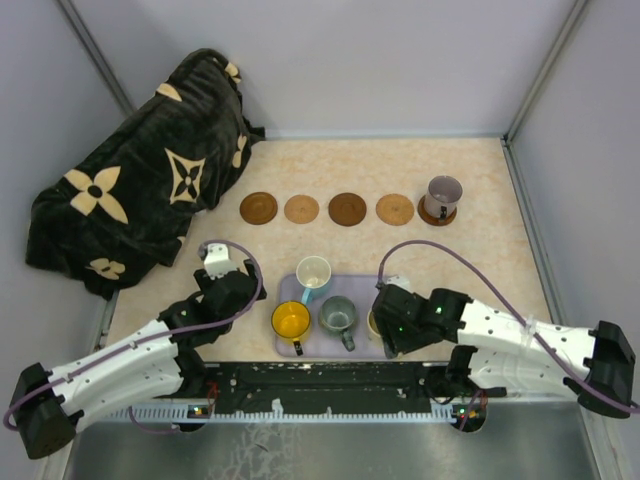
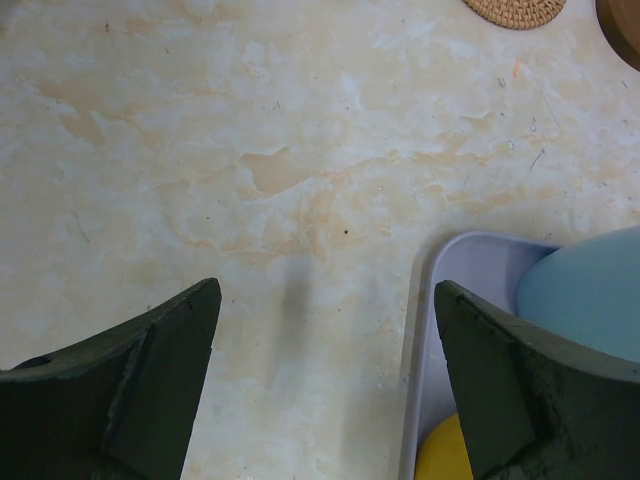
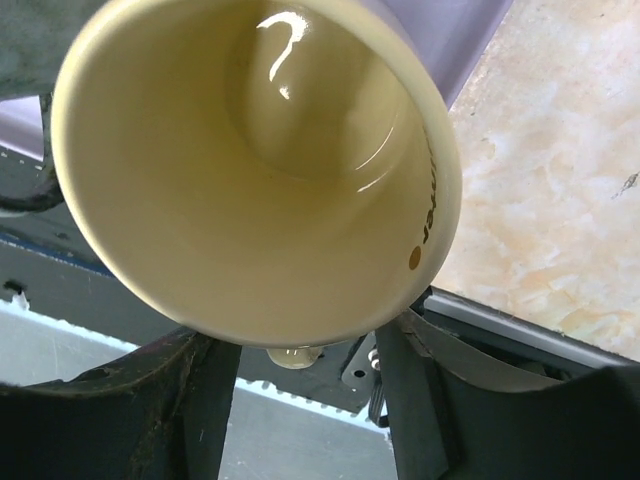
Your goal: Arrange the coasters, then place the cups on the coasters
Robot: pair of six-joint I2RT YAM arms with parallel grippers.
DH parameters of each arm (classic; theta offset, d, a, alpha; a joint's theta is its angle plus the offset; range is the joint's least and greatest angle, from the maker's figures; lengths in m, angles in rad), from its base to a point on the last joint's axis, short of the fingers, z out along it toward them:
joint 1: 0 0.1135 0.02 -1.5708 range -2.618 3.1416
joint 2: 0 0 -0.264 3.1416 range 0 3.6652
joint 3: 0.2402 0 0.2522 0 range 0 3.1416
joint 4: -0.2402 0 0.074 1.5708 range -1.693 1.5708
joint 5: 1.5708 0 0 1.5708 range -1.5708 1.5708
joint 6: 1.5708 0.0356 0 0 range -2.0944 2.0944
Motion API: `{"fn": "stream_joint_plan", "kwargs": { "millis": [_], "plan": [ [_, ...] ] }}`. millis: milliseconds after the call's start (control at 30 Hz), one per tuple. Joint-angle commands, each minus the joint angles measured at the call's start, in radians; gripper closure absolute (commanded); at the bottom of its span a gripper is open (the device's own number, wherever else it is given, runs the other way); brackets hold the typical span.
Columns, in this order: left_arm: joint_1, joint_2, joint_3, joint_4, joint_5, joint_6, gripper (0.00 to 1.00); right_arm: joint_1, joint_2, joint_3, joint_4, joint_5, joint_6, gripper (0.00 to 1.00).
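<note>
- Four bare coasters form a row across the middle of the overhead view: the leftmost coaster [image 1: 259,208] is dark brown, the second coaster [image 1: 301,209] light tan, the third coaster [image 1: 348,209] dark, and the fourth coaster [image 1: 395,209] tan.
- The fifth coaster [image 1: 432,215], dark, ends the row at right and carries the upright purple-grey cup [image 1: 443,192].
- White-and-blue cup [image 1: 313,272]: upright, lower centre.
- Yellow-orange cup [image 1: 290,321]: upright, below and to the left of it, handle pointing down.
- Grey-green cup [image 1: 338,315]: upright, just right of the yellow-orange one.
- Cream-yellow cup [image 3: 250,170]: empty glossy interior, mostly hidden from overhead.

left gripper [image 2: 320,300]: jaws wide apart | right gripper [image 3: 300,338]: low, grip unclear
</note>
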Motion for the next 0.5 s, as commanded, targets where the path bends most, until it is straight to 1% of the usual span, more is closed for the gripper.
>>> {"fn": "stream_joint_plan", "kwargs": {
  "millis": [0, 100, 467],
  "plan": [
    [-0.002, 0.007, -0.006, 0.011, -0.008, -0.002, 0.06, 0.006, 0.007, 0.000, 0.054, 0.059, 0.042, 0.47],
    [-0.002, 0.002, -0.009, 0.010, -0.009, -0.002, 0.06, 0.007, 0.007, -0.004, 0.075, 0.083, 0.059, 0.49],
    [-0.003, -0.011, -0.031, 0.000, -0.025, -0.022, 0.06, 0.007, 0.027, -0.041, 0.133, 0.181, 0.119, 0.55]
  ]
}}
